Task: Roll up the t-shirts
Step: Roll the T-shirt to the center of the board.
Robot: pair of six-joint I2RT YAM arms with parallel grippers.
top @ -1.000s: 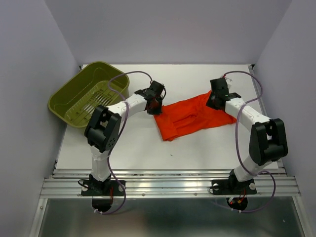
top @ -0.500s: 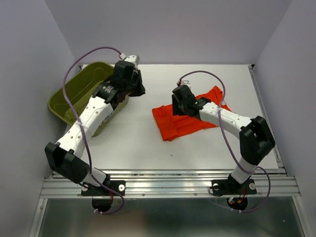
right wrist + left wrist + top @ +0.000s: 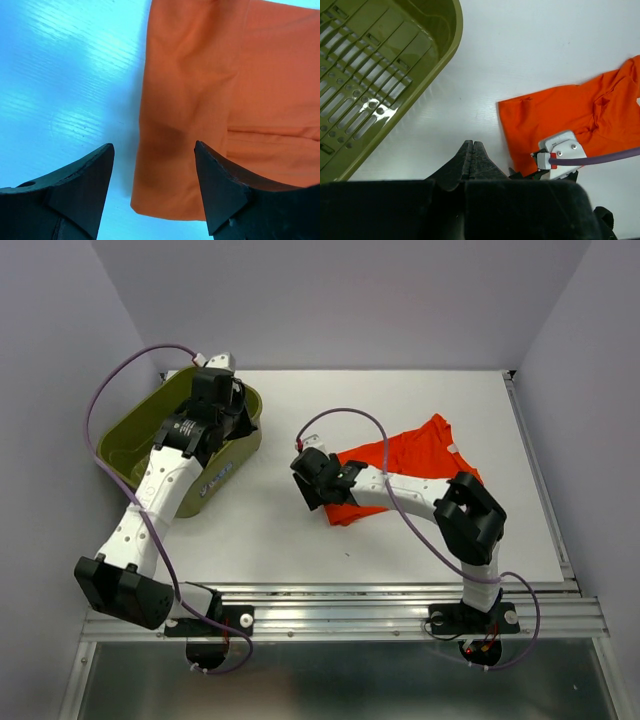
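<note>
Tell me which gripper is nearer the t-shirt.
Right. The right gripper is open above an edge of the t-shirt; the left gripper is shut, off by the basket.

Olive-green basket (image 3: 125, 445) (slotted base) sits far left on the white table (image 3: 270, 540).

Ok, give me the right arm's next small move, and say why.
Probably lower the right gripper and close it on the shirt's edge. Its jaws are open and straddle that edge, with one finger over the bare table and the other over cloth. The shirt lies flat and is not yet rolled, so gripping this edge looks like the way to start.
</note>
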